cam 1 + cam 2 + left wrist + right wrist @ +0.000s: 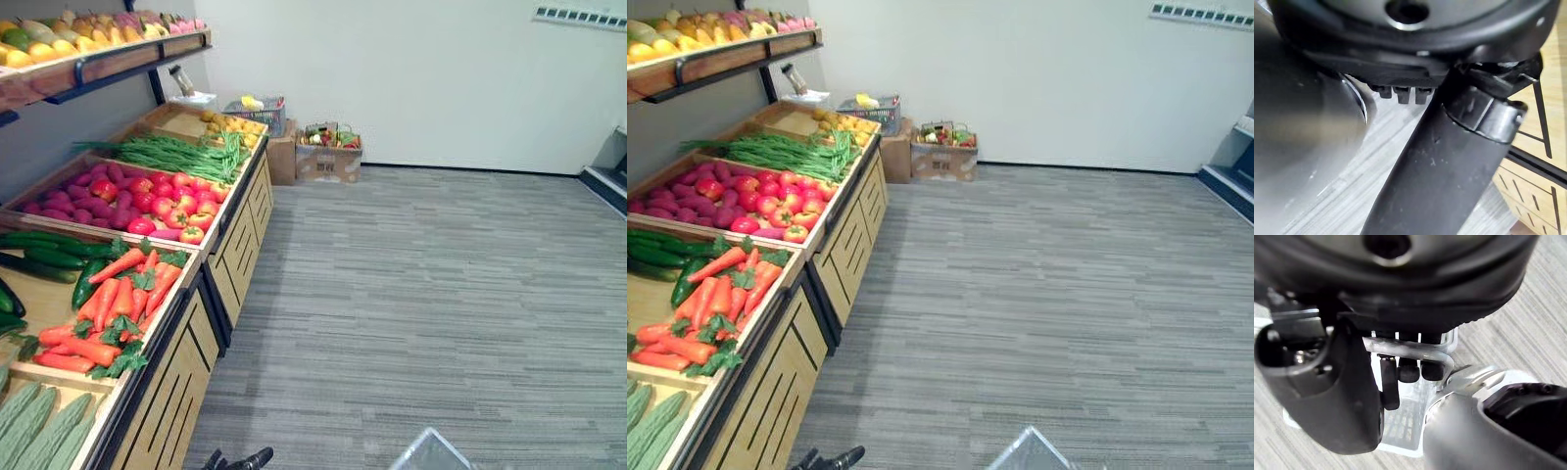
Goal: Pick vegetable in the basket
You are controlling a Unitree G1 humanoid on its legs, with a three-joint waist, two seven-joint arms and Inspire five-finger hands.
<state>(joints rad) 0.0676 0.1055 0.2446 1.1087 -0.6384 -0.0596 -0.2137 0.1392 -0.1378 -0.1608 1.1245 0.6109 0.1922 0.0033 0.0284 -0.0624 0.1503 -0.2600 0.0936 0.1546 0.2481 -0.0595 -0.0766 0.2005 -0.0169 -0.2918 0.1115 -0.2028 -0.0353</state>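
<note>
The wooden stand [235, 262] at nine o'clock, where the carrots [113, 313] are lying, could be struck by the basket [1400, 428], which is carried by its handle [1415, 348] in the right hand [1327, 396], curled round it. The left hand [240, 459] is empty. Grey carpet [441, 294] is laid up to a white wall [411, 78].

Orange carrots [113, 304], red tomatoes [171, 201], green beans [186, 155], grey striped carpet [421, 294]

Produce stand [230, 259], left of frame: pale wood, matt, with slatted fronts. Floor [441, 294]: grey carpet, ribbed and matt. Boxes [328, 162], upper centre: brown cardboard. Tomatoes [181, 201]: glossy skins. Basket [1410, 348] handle: clear, smooth plastic. Right robot hand [1327, 396]: dark plastic, smooth, slight sheen.
</note>
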